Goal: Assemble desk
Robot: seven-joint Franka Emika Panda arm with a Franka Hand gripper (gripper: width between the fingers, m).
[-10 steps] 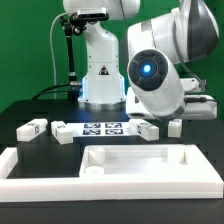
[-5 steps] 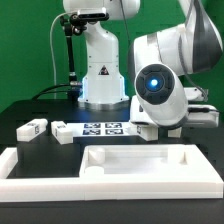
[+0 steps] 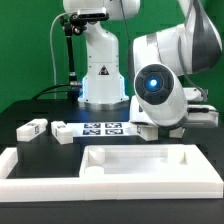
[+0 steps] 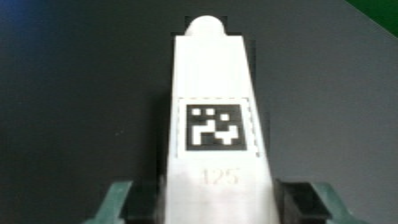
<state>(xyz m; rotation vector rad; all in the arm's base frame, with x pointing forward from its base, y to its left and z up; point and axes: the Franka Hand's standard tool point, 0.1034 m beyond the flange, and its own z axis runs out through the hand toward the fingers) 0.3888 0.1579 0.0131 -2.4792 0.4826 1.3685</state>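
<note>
In the exterior view the top panel (image 3: 100, 153) lies at lower centre, a loose leg (image 3: 32, 128) sits at the exterior view's left, and the arm's wrist (image 3: 158, 90) hangs low, right of centre. In the wrist view the gripper (image 4: 214, 198) straddles a tagged leg (image 4: 215, 110). The jaws are closed on the leg, gripping it. The leg's long axis runs straight out from between the fingers (image 4: 125, 200), across their closing line.
</note>
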